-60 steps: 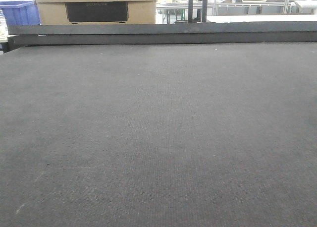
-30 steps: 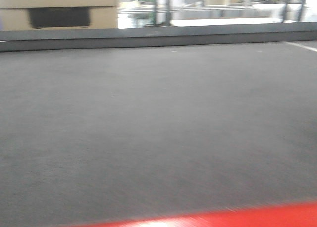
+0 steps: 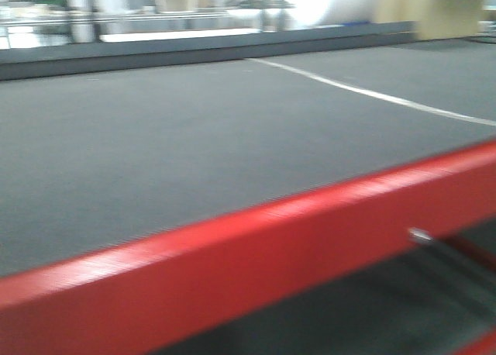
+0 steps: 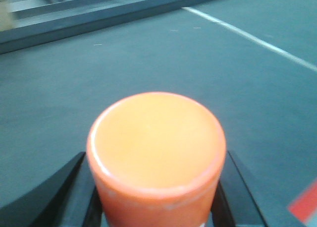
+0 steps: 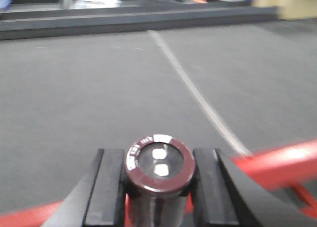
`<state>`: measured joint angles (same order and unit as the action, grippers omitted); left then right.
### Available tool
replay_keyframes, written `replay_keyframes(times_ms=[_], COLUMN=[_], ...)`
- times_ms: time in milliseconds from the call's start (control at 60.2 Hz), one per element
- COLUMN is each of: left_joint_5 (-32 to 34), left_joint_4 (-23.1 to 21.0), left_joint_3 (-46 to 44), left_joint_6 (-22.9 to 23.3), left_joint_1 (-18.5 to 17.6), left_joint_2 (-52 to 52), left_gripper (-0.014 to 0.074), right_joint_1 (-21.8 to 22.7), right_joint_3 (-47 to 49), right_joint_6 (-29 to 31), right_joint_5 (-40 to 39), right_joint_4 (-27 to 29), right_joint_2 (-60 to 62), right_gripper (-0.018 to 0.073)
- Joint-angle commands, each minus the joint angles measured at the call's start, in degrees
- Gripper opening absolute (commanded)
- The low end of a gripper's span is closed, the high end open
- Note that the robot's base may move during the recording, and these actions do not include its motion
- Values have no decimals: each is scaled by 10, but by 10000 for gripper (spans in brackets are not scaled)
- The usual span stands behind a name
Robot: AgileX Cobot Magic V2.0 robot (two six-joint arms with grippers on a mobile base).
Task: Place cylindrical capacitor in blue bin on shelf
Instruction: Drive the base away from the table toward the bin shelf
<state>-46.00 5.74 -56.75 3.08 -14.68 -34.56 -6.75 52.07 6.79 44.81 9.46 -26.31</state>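
We've swung away over tabletop [image 3: 155, 138], red edge [image 3: 232, 254] now showing; right gripper [image 5: 158, 182] clamps capacitor [image 5: 159, 162], left gripper [image 4: 156, 187] clamps orange cylinder [image 4: 156, 142]; shelf unseen.

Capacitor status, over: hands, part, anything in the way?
Right hand shut on dark capacitor. Left hand shut on orange cylinder. Shelf, blue bin out of view; red-edged black table ahead.
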Motion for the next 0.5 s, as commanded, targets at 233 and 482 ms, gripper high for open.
replay_keyframes(times_ms=[233, 482], left_joint_5=[7, 7], left_joint_4=[-1, -1], left_joint_3=[-3, -3], left_joint_6=[-2, -2], left_joint_1=[-4, -4], left_joint_2=[4, 4], left_gripper=[-111, -111], right_joint_1=[0, 0], right_joint_3=[5, 5], right_joint_6=[2, 2], right_joint_5=[-12, -12], right_joint_4=[-1, -1], right_joint_2=[3, 3], right_gripper=[-162, -162])
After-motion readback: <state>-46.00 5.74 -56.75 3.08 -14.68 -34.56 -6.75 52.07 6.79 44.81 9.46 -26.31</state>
